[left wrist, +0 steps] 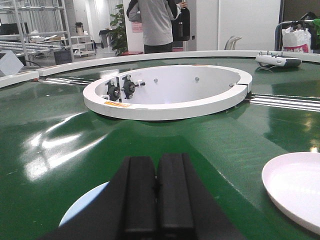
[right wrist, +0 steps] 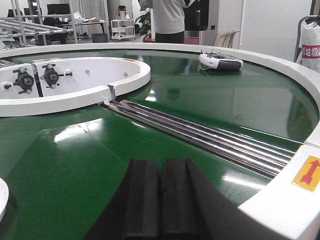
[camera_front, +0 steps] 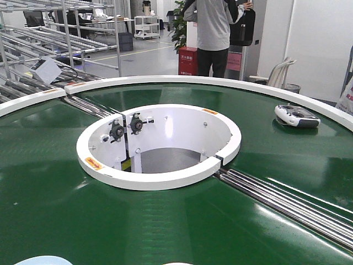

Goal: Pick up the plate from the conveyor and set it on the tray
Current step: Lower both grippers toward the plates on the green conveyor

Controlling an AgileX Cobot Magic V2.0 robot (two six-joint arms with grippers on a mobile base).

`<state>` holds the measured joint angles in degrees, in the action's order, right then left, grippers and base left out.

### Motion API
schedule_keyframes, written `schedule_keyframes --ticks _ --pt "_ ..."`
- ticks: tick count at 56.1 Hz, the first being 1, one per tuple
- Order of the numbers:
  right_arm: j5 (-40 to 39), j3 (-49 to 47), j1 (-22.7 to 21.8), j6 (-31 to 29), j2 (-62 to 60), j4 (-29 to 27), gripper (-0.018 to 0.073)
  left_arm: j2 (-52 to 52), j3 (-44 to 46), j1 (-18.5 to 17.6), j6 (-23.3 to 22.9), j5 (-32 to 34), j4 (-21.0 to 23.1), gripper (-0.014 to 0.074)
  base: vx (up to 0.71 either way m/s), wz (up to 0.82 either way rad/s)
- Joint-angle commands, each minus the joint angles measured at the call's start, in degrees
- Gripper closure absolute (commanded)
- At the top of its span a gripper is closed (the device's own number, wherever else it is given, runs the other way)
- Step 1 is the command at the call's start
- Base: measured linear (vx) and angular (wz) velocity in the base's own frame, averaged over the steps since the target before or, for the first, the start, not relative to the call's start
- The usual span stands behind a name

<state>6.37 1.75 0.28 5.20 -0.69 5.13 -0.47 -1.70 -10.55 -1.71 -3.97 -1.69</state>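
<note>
Black padded fingers of the left gripper [left wrist: 157, 165] fill the bottom centre of the left wrist view, pressed together with nothing between them. Right gripper [right wrist: 160, 167]: same, pads closed against each other and empty, low over the belt.

Large ring-shaped dark green conveyor [camera_front: 66, 182] with white rims spans every view. Round white-walled central opening [camera_front: 160, 181] sits mid-frame in the front view. Steel roller strips [camera_front: 287, 201] run from it toward the lower right.

Round white plate [left wrist: 295, 187] lies flat on the belt at the lower right of the left wrist view, apart from the left gripper. Pale blue round plate [left wrist: 85, 207] lies at the lower left, partly hidden behind the same fingers. Both show only as slivers on the bottom edge of the front view. White and grey handheld controller [camera_front: 297, 115] rests on the belt at the upper right, near the outer rim.

Tray: not in any view.

Progress, judged: nothing done yet. No plate is gripped or lifted. Remaining steps: open a gripper, take a plate by its rim, lift, carry to the tray, set down. Which plate is meant, I cannot tell.
</note>
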Motion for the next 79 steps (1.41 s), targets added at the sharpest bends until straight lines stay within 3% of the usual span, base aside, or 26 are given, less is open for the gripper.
schedule_keyframes --ticks 1,22,37,43,49,54,59,66,72,79 --pt "-4.87 0.81 -0.23 -0.21 -0.18 0.80 0.0568 -0.95 -0.87 -0.25 -0.46 4.82 0.03 0.0593 0.00 0.00" --pt "-5.15 0.81 -0.23 -0.14 -0.17 0.76 0.0568 -0.95 -0.87 -0.25 -0.46 4.82 0.03 0.0593 0.00 0.00" --pt "-13.14 0.81 -0.23 -0.06 -0.17 0.74 0.0568 -0.95 -0.87 -0.25 -0.46 4.82 0.03 0.0593 0.00 0.00" --pt "-20.13 0.81 -0.23 0.00 -0.17 0.25 0.0568 -0.95 -0.62 -0.26 -0.63 11.28 0.12 0.0593 0.00 0.00" --pt "-24.35 -1.32 -0.23 0.25 -0.17 -4.08 0.0568 -0.95 0.80 -0.26 -6.66 21.49 3.27 0.0593 0.00 0.00" --pt "-19.41 -8.45 -0.23 -0.73 0.34 -5.79 0.0568 -0.52 8.15 -0.26 -7.21 17.30 3.90 0.0593 0.00 0.00" --pt "-11.29 -18.59 -0.23 -3.30 3.99 -4.79 0.0568 3.79 19.42 -0.26 -1.15 9.83 3.77 0.0593 0.00 0.00" --pt "-1.85 -34.31 -0.23 -8.77 14.89 -5.13 0.0568 15.77 35.11 -0.26 6.25 4.81 3.77 0.0593 0.00 0.00" --pt "-0.01 -42.29 -0.23 -10.54 25.58 -5.13 0.0568 28.26 45.87 -0.26 7.18 2.26 3.77 0.0593 0.00 0.00" --pt "0.23 -45.92 -0.23 -10.28 33.48 -5.54 0.0568 37.56 50.47 -0.26 7.18 1.86 3.88 0.0593 0.00 0.00"
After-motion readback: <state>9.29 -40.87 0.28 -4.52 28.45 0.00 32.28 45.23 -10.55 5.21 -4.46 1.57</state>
